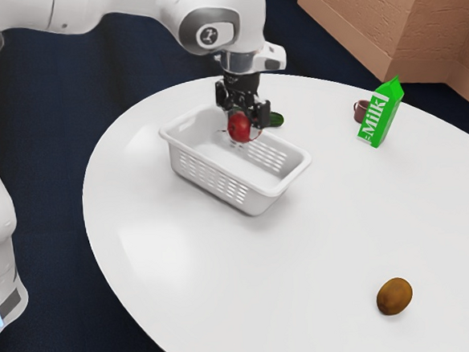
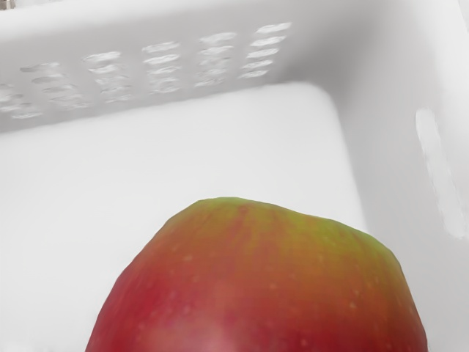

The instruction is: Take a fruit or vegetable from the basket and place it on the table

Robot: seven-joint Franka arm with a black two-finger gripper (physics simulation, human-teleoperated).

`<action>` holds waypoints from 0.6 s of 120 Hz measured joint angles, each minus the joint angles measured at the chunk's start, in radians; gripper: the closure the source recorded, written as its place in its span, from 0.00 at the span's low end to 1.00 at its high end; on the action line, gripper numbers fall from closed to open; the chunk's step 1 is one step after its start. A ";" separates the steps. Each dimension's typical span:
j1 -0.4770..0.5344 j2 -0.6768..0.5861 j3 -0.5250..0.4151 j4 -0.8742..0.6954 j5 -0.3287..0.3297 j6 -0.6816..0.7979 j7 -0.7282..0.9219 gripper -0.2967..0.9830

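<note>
While the claw [image 1: 243,109] is closed on the apple [image 1: 238,128], the apple hangs above the floor of the basket [image 1: 274,195], upper centre of the exterior view. Likely fault: insufficient lift before sideways travel, causing the apple to strike the rim and slip. The smooth, rounded skin may also rotate under uneven grip. If released high over the table [image 1: 178,293], the apple may roll.
</note>
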 joint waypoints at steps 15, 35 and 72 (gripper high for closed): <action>0.001 -0.039 -0.119 0.018 -0.002 -0.035 0.000 0.48; -0.001 -0.046 -0.304 0.040 -0.006 -0.065 0.001 0.48; -0.001 -0.045 -0.407 0.051 -0.010 -0.081 0.000 0.41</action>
